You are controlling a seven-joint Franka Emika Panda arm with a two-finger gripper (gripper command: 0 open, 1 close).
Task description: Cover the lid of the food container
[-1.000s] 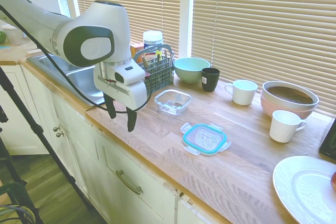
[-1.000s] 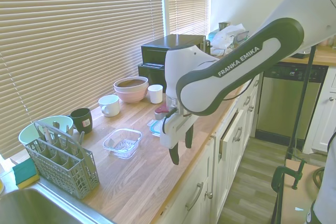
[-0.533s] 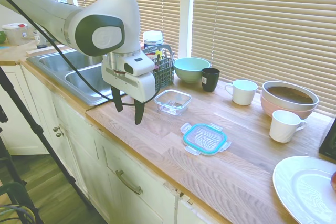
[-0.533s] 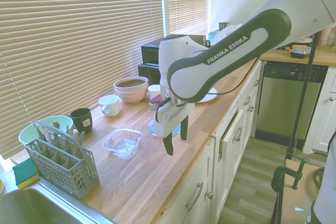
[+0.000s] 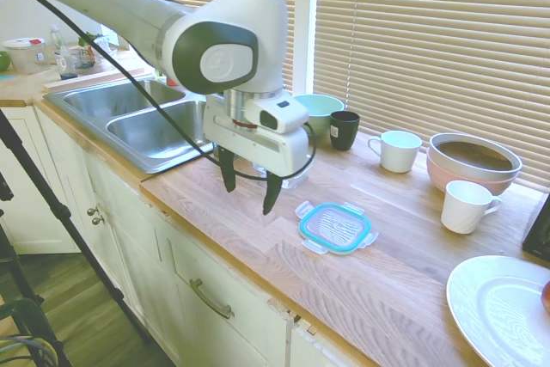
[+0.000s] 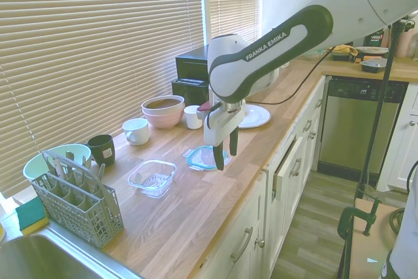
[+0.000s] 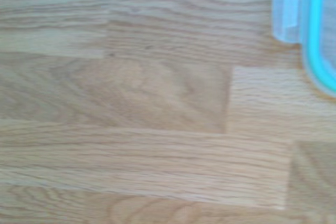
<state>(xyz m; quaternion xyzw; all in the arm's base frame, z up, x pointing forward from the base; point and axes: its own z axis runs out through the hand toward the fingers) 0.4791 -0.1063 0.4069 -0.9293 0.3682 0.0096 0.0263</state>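
Observation:
The lid (image 5: 335, 228) lies flat on the wooden counter, clear with a teal rim and snap tabs; it also shows beside the arm as the lid (image 6: 201, 157). The food container (image 6: 152, 178), a small clear square dish, stands empty to the lid's sink side; in the first exterior view the hand hides most of it. My gripper (image 5: 249, 188) hangs open and empty above the counter between dish and lid, fingers pointing down, a little short of the lid. The same gripper (image 6: 226, 153) stands over the counter beside the lid. In the wrist view the lid's teal rim (image 7: 319, 51) shows at one edge.
Behind stand a light green bowl (image 5: 320, 109), a black cup (image 5: 344, 130), two white mugs (image 5: 400, 150) (image 5: 467, 206) and stacked pink bowls (image 5: 473, 161). A white plate (image 5: 498, 308) lies far right. A sink (image 5: 146, 122) and grey cutlery rack (image 6: 75, 200) are on the other side.
The arm has swung along the counter from the sink corner past the food container toward the lid. The gripper has stayed open and empty; lid and dish have not moved.

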